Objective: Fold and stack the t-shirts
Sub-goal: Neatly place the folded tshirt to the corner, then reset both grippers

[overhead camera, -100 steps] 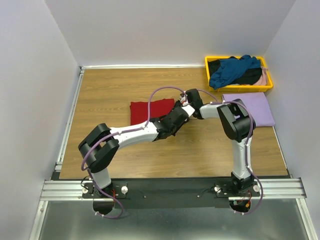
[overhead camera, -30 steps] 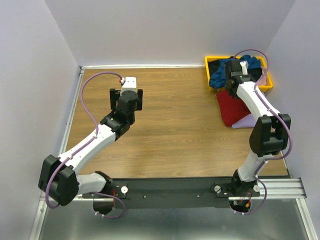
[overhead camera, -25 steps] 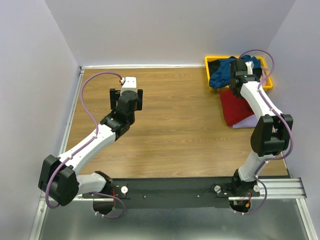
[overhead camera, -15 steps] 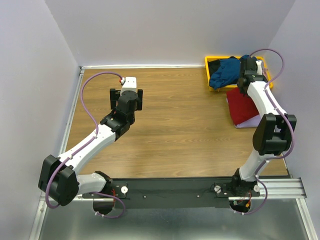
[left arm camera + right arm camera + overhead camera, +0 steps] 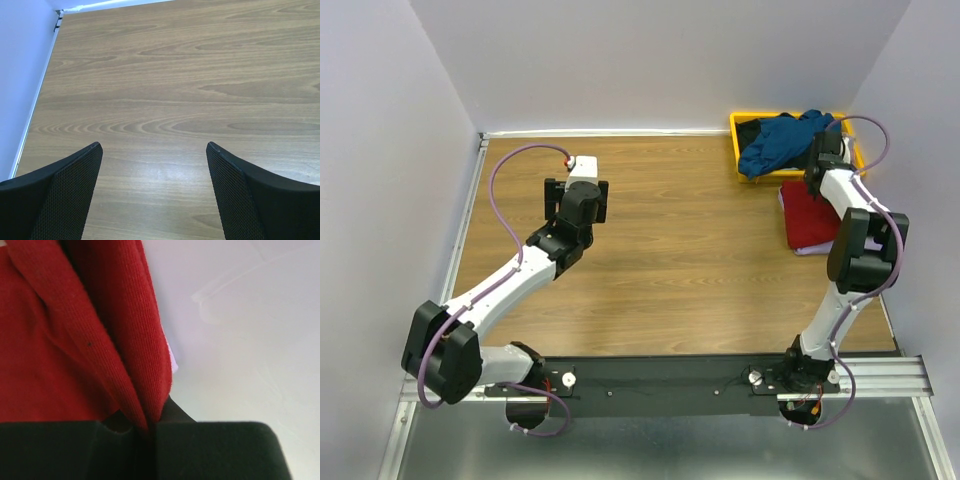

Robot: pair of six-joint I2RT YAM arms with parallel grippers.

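Here, the right arm [image 5: 850, 225] stretches along the desk's [image 5: 670, 250] right edge toward the far corner, its elbow raised, and its end effector [image 5: 145, 427] is pressed together on a fold of the dark red t-shirt [image 5: 810, 215]. That shirt lies on top of the lavender t-shirt [image 5: 807, 249], of which only slivers show, just in front of the yellow tray [image 5: 735, 125]. The tray holds a teal blue t-shirt [image 5: 775, 140] heaped over a black one [image 5: 748, 130]. Across the desk, the left arm [image 5: 510, 285] reaches forward over the left half, its end effector [image 5: 153, 150] spread wide above bare wood, holding nothing.
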